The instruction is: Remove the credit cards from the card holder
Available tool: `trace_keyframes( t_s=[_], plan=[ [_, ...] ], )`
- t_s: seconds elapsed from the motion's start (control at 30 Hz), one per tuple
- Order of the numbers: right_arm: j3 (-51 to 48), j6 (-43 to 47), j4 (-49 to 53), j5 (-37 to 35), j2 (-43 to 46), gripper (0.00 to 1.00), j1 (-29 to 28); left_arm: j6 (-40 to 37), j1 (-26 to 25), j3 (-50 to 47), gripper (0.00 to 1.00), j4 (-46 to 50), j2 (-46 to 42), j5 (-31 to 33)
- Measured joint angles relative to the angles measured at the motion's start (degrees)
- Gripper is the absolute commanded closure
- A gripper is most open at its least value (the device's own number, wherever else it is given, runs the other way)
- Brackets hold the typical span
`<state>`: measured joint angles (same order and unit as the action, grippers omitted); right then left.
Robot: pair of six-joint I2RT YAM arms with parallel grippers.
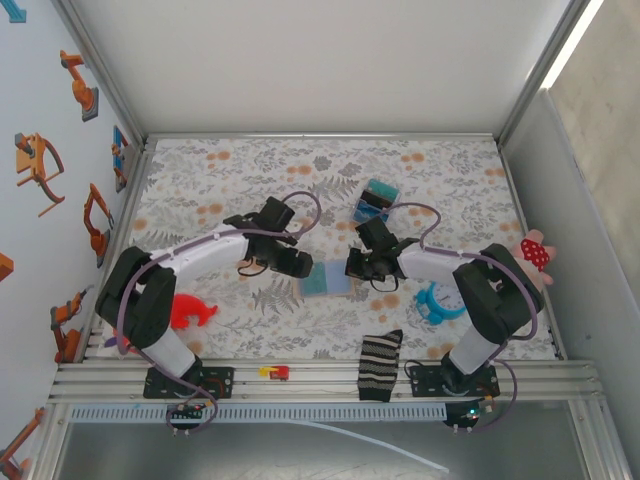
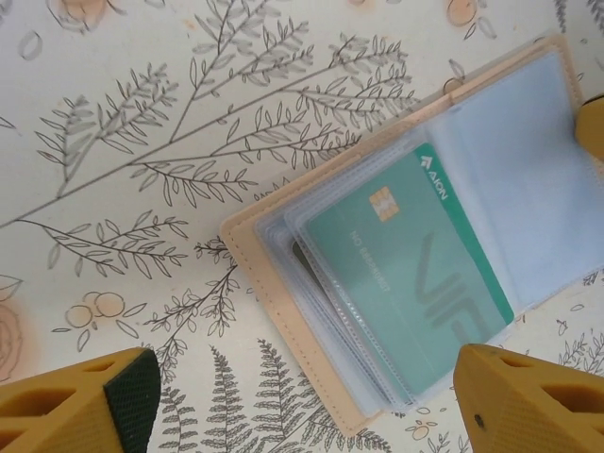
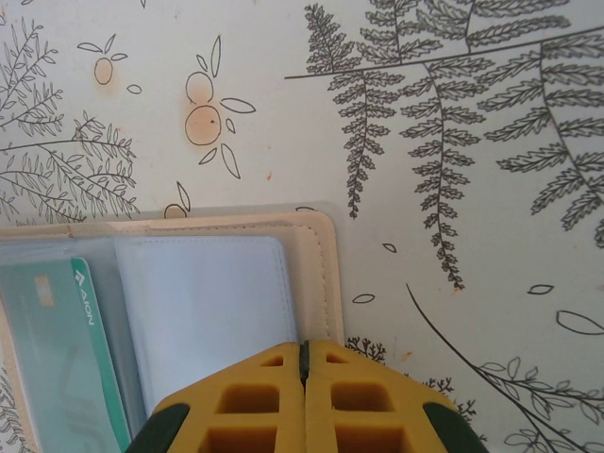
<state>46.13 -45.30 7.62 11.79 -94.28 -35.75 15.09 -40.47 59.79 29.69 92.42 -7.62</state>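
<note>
The card holder lies open on the floral cloth between the two arms. Its rim is tan and its clear sleeves are fanned on the left panel. A green credit card sits inside the top sleeve, chip side up. My left gripper hovers open over the holder's left end, with one yellow finger on either side of it and nothing between them. My right gripper is shut, its tips on the tan right edge of the holder, beside the light blue panel. The green card shows at the left of that view.
A blue, teal and black block stands behind the holder. A red toy lies near the left arm, a striped sock at the front edge, a light blue ring-shaped thing by the right arm, and a pink dotted thing at the right wall.
</note>
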Motion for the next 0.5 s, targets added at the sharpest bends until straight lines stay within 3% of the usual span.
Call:
trace_keyframes(
  t_s=[0.2,0.5],
  plan=[
    [0.0,-0.1,1.2,-0.4,2.7,0.95,0.1,5.4,-1.8,-7.6,0.22,-5.5,-7.2,2.3],
    [0.0,0.9,5.1,-3.8,13.7,0.8,0.1,14.7,-2.4,-18.5,0.28,-15.2,-12.5,2.6]
  ],
)
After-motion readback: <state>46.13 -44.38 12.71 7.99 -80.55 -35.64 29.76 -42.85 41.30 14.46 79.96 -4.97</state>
